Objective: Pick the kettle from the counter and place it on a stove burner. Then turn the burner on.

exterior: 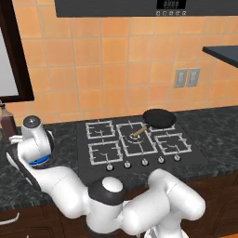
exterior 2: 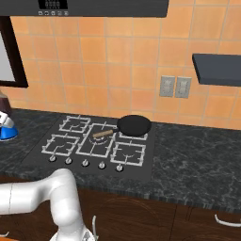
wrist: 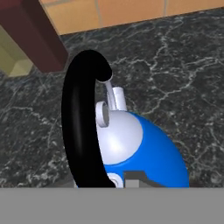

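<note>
The kettle (wrist: pixel 144 148) is seen directly ahead of the hand and very close, standing upright on the counter (wrist: pixel 183 65). Its black handle (wrist: pixel 81 127) is presented as a tall arch rising toward the top of the hand view, slightly off to the hand's left of the blue body. The arch is viewed nearly edge-on, so its long axis is judged to run up and away from the hand rather than across it.

The gripper's fingertips cannot be made out against the kettle, so whether the fingers are spread, pressed together or already pinching the handle cannot be told.

In the left base view the wrist is found bent down over the left stretch of counter, with a strip of the kettle's blue (exterior: pixel 38 161) visible just beneath it. In the right base view the kettle (exterior 2: pixel 6 132) is seen at the far left edge, well apart from the cooktop.

The stove burner (exterior: pixel 105 152), a small front grate, lies off to the hand's right across bare counter. A dark pan (exterior: pixel 159 118) is resting on the far right grate, its wooden handle (exterior: pixel 138 132) reaching over the large centre grate. A brown bottle (exterior: pixel 6 122) stands near the kettle, by the wall.

The pick step is judged to be in hand; the coming move turns on the handle being squarely ahead of the fingers.
</note>
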You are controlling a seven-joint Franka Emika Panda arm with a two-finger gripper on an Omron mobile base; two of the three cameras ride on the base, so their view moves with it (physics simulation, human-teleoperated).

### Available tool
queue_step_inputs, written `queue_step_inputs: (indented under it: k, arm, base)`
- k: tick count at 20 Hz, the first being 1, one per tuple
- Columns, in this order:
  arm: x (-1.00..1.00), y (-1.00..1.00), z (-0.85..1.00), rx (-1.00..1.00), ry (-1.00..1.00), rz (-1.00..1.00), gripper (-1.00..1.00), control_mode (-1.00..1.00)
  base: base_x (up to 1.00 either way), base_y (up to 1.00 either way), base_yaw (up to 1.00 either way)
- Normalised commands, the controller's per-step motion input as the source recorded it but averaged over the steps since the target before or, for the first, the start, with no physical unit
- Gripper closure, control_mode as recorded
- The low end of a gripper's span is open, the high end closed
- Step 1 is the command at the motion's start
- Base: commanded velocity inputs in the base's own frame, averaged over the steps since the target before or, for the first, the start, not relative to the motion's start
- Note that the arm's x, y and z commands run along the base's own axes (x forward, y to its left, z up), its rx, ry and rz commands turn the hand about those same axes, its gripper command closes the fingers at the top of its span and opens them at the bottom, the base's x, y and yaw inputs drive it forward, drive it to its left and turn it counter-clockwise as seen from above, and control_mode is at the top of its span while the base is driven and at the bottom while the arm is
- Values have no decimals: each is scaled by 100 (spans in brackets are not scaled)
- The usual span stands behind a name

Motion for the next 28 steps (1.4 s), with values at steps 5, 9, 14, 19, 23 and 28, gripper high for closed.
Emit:
queue_step_inputs:
  k: [5, 9, 14, 19, 23, 28]
  arm:
    - [-3, 0, -2, 0, 0, 0, 100, -100]
    - [-38, 0, 15, 0, -26, 0, 100, -100]
    - [-44, -16, 46, 0, -26, 0, 100, -100]
    - [-35, -48, 34, 0, -1, -9, 100, -100]
    - [-23, -72, 18, 0, 0, -15, 100, -100]
    - [-10, -83, 17, 0, 0, -16, 100, -100]
  base:
    - [0, 0, 0]
    - [0, 0, 0]
    - [0, 0, 0]
    - [0, 0, 0]
    - [0, 0, 0]
    - [0, 0, 0]
